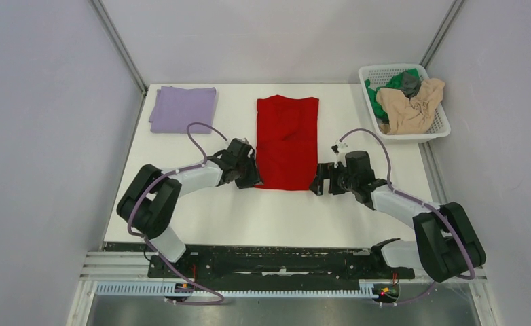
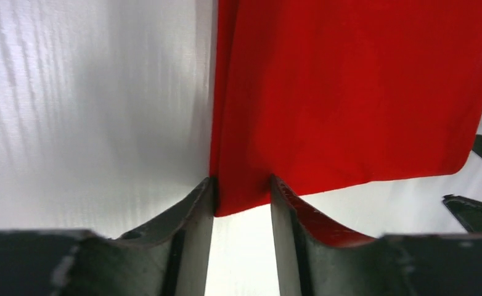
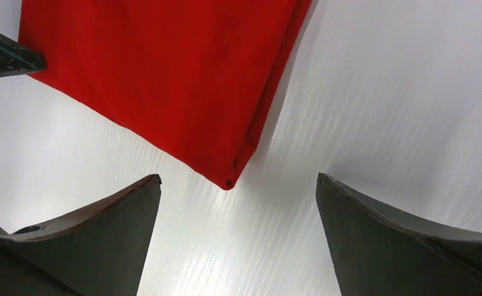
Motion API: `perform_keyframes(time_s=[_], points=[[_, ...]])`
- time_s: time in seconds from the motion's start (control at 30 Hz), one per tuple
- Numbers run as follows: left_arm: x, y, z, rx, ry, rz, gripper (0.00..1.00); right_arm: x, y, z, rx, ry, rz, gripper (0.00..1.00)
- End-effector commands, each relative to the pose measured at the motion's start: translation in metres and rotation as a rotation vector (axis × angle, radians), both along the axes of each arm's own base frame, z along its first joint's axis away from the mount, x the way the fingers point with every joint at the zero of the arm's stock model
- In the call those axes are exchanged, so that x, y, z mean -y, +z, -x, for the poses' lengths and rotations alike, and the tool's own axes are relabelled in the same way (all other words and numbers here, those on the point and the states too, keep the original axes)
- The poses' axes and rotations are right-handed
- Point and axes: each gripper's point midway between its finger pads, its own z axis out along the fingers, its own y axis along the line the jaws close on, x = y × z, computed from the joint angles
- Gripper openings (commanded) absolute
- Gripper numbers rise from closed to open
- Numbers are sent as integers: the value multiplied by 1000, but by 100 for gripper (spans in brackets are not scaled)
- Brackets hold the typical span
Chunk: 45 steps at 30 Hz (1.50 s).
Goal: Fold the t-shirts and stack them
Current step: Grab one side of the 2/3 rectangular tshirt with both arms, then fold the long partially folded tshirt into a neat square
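Progress: one lavender t-shirt (image 1: 182, 107) lies folded, well beyond the left claw (image 1: 249, 173) and to its left. The red t-shirt (image 1: 287, 142) lies flat as a long narrow panel between the two claws, sides already turned in; the crosswise fold and stacking are judged still to do.

Left claw: narrowed, closing around the shirt's near corner, not yet pinching it.
Right claw (image 1: 320, 182): spread wide, the other near corner just ahead of it, untouched.

Remaining: beige t-shirt (image 1: 409, 109), green t-shirt (image 1: 375, 95) and dark grey t-shirt (image 1: 409, 83) heaped in the basket (image 1: 439, 129), far beyond the right claw.

Unclear: how many shirts are in the heap, and how firm the left claw's pinch will be.
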Motion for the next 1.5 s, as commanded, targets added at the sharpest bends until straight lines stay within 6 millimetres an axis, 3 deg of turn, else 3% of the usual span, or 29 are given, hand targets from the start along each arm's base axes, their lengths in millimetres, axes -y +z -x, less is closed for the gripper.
perform_keyframes(time_s=[0.0, 0.17, 0.2, 0.37, 0.6, 0.67, 0.73, 0.87, 1.07, 1.23, 1.33, 1.47], points=[[4, -19, 6, -52, 18, -11, 39, -6, -3, -4, 13, 1, -7, 98], [1, -25, 10, -70, 26, -26, 4, -10, -7, -4, 10, 1, 4, 95], [1, -25, 10, -69, 28, -27, 2, -10, -8, -5, 12, -6, 8, 91], [1, -22, 12, -65, 29, -24, 2, -11, -14, -6, -4, -37, 21, 68], [-1, -23, 15, -64, 36, -31, 2, -20, -26, 3, -42, -9, 17, 42], [-2, -25, 17, -69, 39, -33, 2, -21, -29, 6, -54, -6, 17, 25], [-3, -25, 19, -72, 42, -31, 2, -24, -28, 11, -63, 10, 10, 1], [-6, -12, 35, -51, 40, -36, 2, -26, -25, 33, -87, 59, 13, 0], [-24, 20, 98, 13, -12, -143, 2, -24, -9, 99, -133, 198, -38, 0], [-31, 57, 139, 79, 0, -55, 2, -21, 20, 131, -91, 346, -48, 0], [-22, 98, 142, 171, -16, 87, 2, -30, 53, 131, -11, 401, -110, 0], [-20, 148, 125, 330, -35, 131, 2, -38, 98, 106, 139, 364, -145, 0]])
